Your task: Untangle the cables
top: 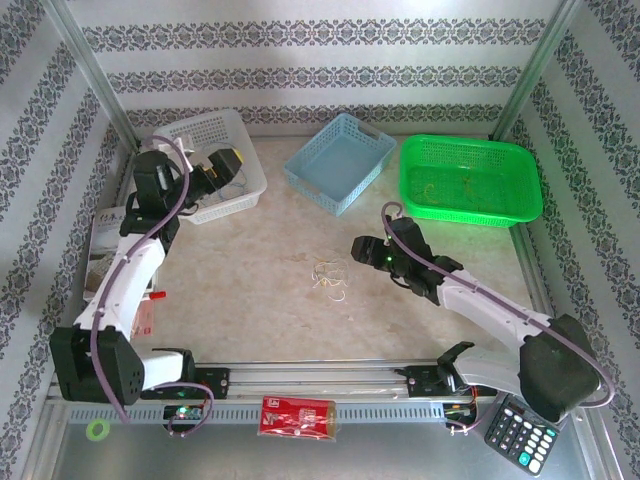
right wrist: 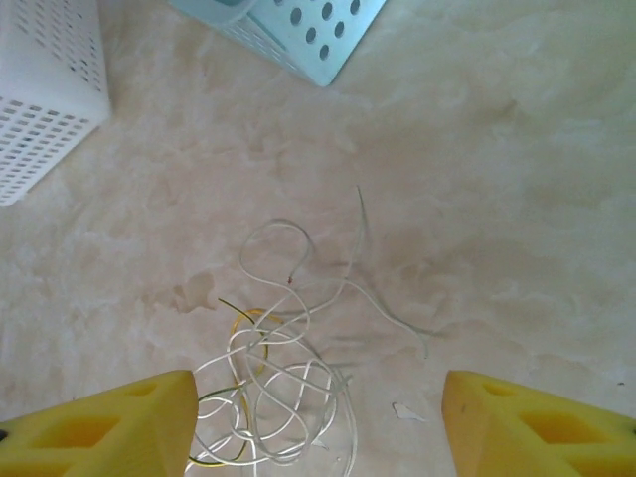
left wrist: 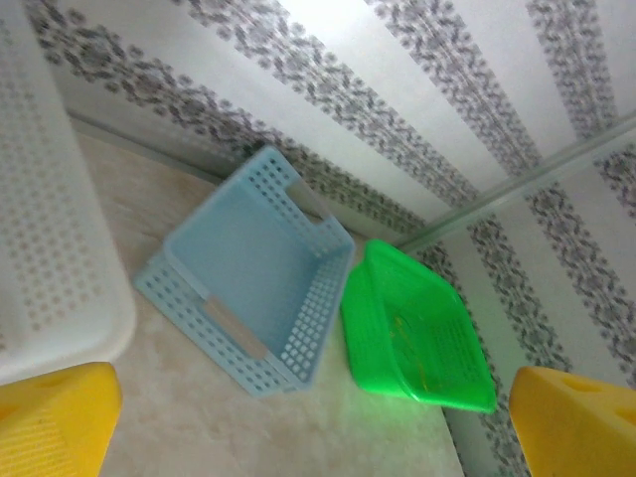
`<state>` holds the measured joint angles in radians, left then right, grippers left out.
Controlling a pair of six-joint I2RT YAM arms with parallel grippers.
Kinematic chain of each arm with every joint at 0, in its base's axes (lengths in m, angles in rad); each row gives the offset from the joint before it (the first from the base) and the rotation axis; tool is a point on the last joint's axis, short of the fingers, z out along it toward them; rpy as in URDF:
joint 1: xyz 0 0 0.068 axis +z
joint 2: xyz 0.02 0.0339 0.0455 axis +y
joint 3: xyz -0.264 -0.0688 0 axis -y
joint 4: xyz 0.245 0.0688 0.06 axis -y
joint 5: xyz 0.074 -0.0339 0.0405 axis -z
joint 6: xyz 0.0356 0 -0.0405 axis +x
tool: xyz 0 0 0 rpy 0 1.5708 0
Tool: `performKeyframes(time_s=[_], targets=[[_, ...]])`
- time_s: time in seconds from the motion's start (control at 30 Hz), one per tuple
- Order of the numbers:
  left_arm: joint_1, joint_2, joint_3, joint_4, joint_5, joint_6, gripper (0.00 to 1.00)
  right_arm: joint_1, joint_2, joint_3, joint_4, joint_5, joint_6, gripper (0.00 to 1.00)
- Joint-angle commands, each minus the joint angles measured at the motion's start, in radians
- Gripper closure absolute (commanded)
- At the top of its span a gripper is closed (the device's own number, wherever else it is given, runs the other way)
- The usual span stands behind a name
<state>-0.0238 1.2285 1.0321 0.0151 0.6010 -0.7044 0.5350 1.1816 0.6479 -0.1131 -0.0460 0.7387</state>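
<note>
Reaching for the tangle is judged to be the step in hand; nothing is gripped yet.

Top view: the cables (top: 330,275) are seen as a small loose heap on the table (top: 260,310), just ahead of the right pincer (top: 362,250); whether they are touched cannot be told. The left pincer (top: 228,163) is held well away from them, by the white basket (top: 200,128). A blue basket (top: 300,172) and a green basket (top: 470,222) are set far beyond the right pincer.

Left wrist view: the left pincer (left wrist: 313,427) is shown released, its yellow fingers (left wrist: 55,417) wide apart with nothing between them. The blue and green baskets are seen ahead of it.

Right wrist view: the right pincer (right wrist: 318,407) is shown released, with the tangle (right wrist: 273,368) lying between and just ahead of its fingers (right wrist: 119,427), nearer one finger than the other. The wires are very thin and curly. Mostly pale white loops are laid over one another, with one yellow-green strand threaded through and a short dark stretch at the edge. One pale end is strayed out ahead, free of the knot.

Next move, as judged: a descent and a closing on one strand only is called for, best the free end. The wires look light and springy, so the whole heap could be dragged along unless the rest is pinned by the left pincer.
</note>
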Motion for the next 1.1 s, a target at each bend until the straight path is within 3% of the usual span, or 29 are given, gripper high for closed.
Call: performKeyframes(time_s=[0.0,0.23,0.5,0.8,1.07], targets=[[-0.052,-0.04,-0.031,-0.084,-0.013,0.033,0.0,0.014,0.03,0.046,-0.042,-0.006,0.014,0.36],[-0.176,-0.107,-0.089,-0.193,-0.082,0.094,0.0,0.019,0.137,0.116,-0.06,-0.071,-0.056,0.42],[-0.201,-0.171,-0.212,-0.133,-0.127,0.012,0.0,0.058,0.319,0.339,-0.227,-0.08,-0.276,0.43],[-0.2,-0.208,-0.292,-0.084,-0.233,-0.06,0.0,0.08,0.539,0.583,-0.443,-0.01,-0.513,0.45],[-0.2,-0.176,-0.298,-0.044,-0.217,-0.067,0.0,0.05,0.5,0.497,-0.389,-0.033,-0.457,0.48]])
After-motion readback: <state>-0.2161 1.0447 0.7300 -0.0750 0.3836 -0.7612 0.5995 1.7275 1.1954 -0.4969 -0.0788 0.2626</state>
